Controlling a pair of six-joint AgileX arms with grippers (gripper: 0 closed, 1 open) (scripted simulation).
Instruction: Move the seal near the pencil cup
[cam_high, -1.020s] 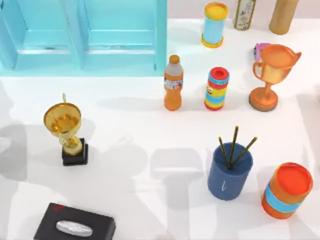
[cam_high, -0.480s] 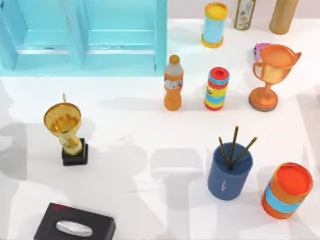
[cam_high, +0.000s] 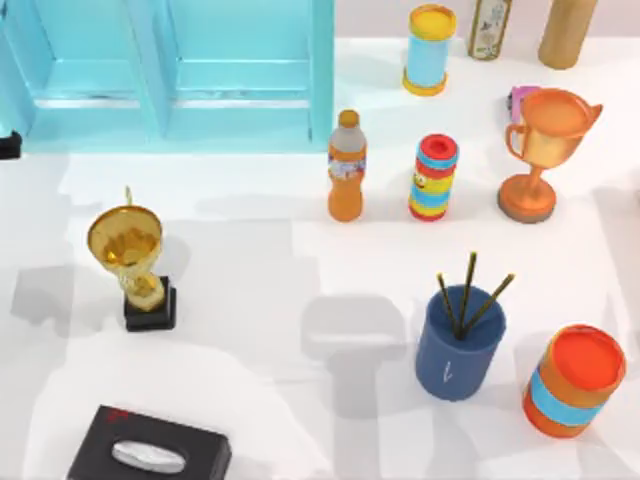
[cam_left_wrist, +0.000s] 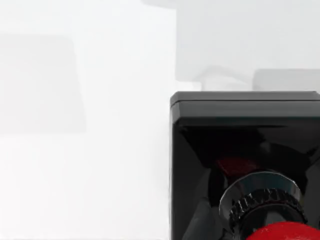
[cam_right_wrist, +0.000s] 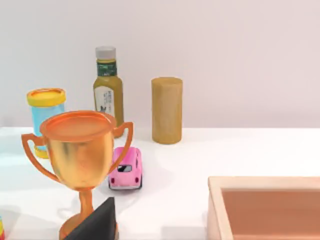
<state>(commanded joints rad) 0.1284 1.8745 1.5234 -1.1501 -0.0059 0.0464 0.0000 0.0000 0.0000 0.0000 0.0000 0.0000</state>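
The seal (cam_left_wrist: 245, 165) sits very close in the left wrist view, with its black square block over white table and its glossy red knob (cam_left_wrist: 282, 232) nearest the camera. Whether anything is holding it cannot be told. A dark part of my left arm (cam_high: 6, 145) pokes in at the top view's left edge. The pencil cup (cam_high: 460, 343), dark blue with a white mark and thin pencils sticking out, stands at the front right. In the right wrist view a dark wedge of my right gripper (cam_right_wrist: 97, 222) shows in front of a copper trophy (cam_right_wrist: 80, 160).
A gold trophy (cam_high: 135, 265) on a black base and a black tissue box (cam_high: 150, 455) stand at the left. An orange can (cam_high: 575, 380) is right of the cup. Behind are a juice bottle (cam_high: 346, 166), a striped can (cam_high: 433, 178), the copper trophy (cam_high: 545, 150) and a blue cabinet (cam_high: 170, 70).
The arm shadows on the table have shifted, and a dark part of my left arm has appeared at the top view's left edge. No object on the table has moved.
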